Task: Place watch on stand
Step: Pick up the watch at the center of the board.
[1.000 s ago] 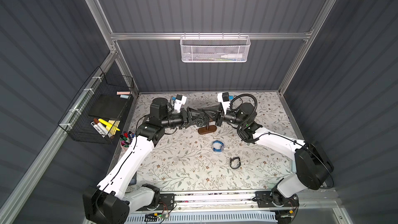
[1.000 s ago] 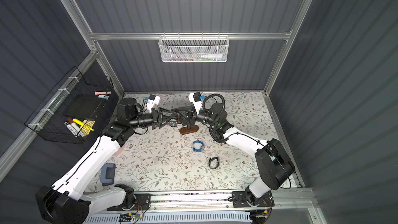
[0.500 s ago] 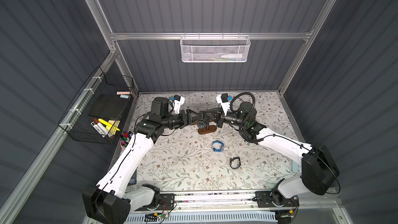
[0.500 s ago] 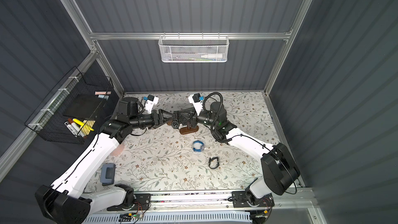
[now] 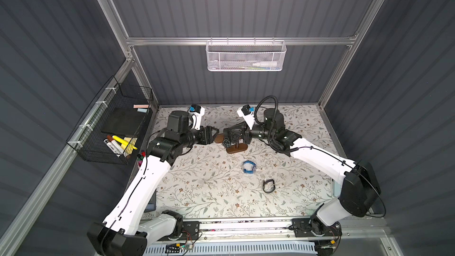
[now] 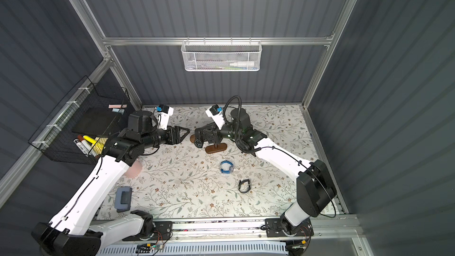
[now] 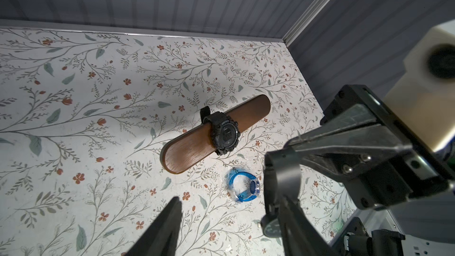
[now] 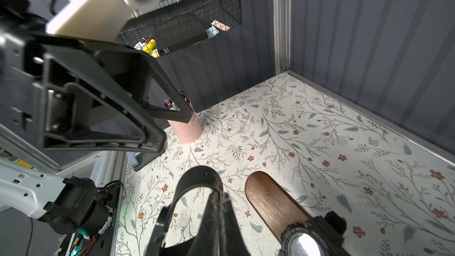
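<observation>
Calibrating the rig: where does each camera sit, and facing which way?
Both top views: high over the arm bases, looking down at the table; both arms show.
Left wrist: on the left arm, facing the stand and black watch; left hand, right hand show.
Right wrist: on the right arm, facing the pink cup; both hands show.
Shared: both wrist views see the stand.

Both top views look steeply down from high above the dark brown wooden T-shaped stand (image 5: pixel 242 147), far off; both wrist views share it, close, from opposite ends.
</observation>
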Robot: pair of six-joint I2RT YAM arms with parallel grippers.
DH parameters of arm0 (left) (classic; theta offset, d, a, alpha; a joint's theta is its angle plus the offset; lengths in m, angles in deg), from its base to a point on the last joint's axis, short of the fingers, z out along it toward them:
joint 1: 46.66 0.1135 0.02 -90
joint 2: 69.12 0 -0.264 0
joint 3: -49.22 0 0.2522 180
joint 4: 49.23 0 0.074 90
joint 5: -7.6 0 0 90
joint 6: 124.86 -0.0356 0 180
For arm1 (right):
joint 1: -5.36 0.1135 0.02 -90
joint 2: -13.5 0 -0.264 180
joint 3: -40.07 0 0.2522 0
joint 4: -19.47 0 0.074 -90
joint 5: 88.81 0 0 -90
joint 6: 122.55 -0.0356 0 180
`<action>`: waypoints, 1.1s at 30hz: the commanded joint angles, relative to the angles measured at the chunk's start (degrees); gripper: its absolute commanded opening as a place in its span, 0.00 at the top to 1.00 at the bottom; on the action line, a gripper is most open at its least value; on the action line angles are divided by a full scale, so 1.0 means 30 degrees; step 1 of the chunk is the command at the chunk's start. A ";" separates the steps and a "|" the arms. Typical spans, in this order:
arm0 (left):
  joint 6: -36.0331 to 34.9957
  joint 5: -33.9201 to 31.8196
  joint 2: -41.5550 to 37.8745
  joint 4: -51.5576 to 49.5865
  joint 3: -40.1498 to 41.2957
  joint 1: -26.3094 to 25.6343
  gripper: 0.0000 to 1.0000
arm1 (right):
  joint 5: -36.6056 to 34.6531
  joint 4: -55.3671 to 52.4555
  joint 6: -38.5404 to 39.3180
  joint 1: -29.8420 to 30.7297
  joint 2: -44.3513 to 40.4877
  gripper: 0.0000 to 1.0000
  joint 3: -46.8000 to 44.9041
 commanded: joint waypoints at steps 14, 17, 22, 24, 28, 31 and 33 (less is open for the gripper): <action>-0.0714 -0.1514 0.0604 0.1056 0.1344 -0.3053 0.46 | -0.1634 -0.3461 0.2080 0.1294 0.1206 1.00 0.2291; -0.0808 -0.2391 0.0721 0.0820 0.1189 -0.3047 0.48 | -0.1690 -0.3377 0.2117 0.1357 0.1030 1.00 0.2107; -0.0959 -0.3388 0.1087 0.0164 0.0962 -0.3054 0.51 | -0.1784 -0.3314 0.2126 0.1396 0.0854 1.00 0.1972; -0.0978 -0.3399 0.1157 0.0292 0.1092 -0.3054 0.52 | -0.1780 -0.3314 0.2128 0.1390 0.0815 1.00 0.1984; -0.0846 -0.3706 0.1290 0.0529 0.1148 -0.3053 0.58 | -0.1811 -0.3285 0.2123 0.1416 0.0816 1.00 0.2051; -0.0844 -0.4103 0.1354 0.0558 0.1018 -0.3051 0.66 | -0.1868 -0.3207 0.2099 0.1445 0.0880 1.00 0.2086; -0.0820 -0.4249 0.1446 0.0537 0.0922 -0.3083 0.68 | -0.1812 -0.3171 0.2047 0.1457 0.0929 1.00 0.2169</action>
